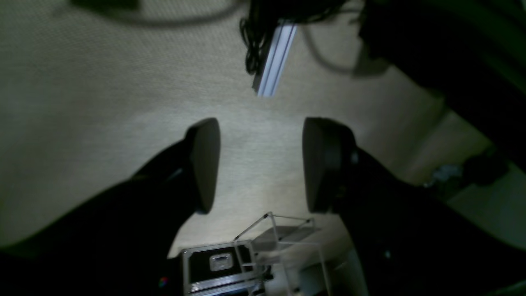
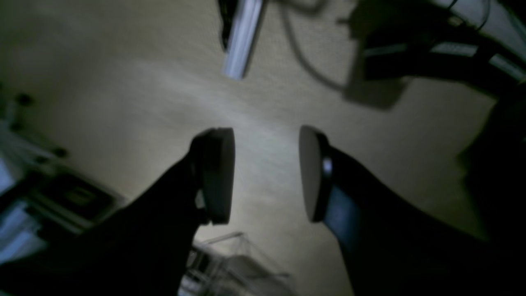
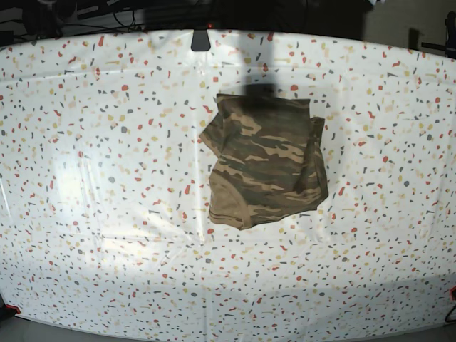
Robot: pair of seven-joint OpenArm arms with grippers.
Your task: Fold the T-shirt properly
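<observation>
The camouflage T-shirt (image 3: 267, 164) lies in a compact, roughly square bundle a little right of the middle of the speckled table (image 3: 107, 178), with a sleeve sticking out at its upper left. Neither arm shows in the base view. In the left wrist view my left gripper (image 1: 263, 123) is open, its two dark fingers (image 1: 203, 164) wide apart with nothing between them. My right gripper (image 2: 265, 131) in the right wrist view is also open and empty. Both wrist cameras face a plain beige surface away from the table, so the T-shirt is out of their view.
A dark clip (image 3: 200, 40) sits at the table's far edge. The left wrist view shows a silver rail (image 1: 275, 57), hanging black cables (image 1: 257, 37), a black metal-edged case (image 1: 218, 263) and a clear frame (image 1: 283, 238).
</observation>
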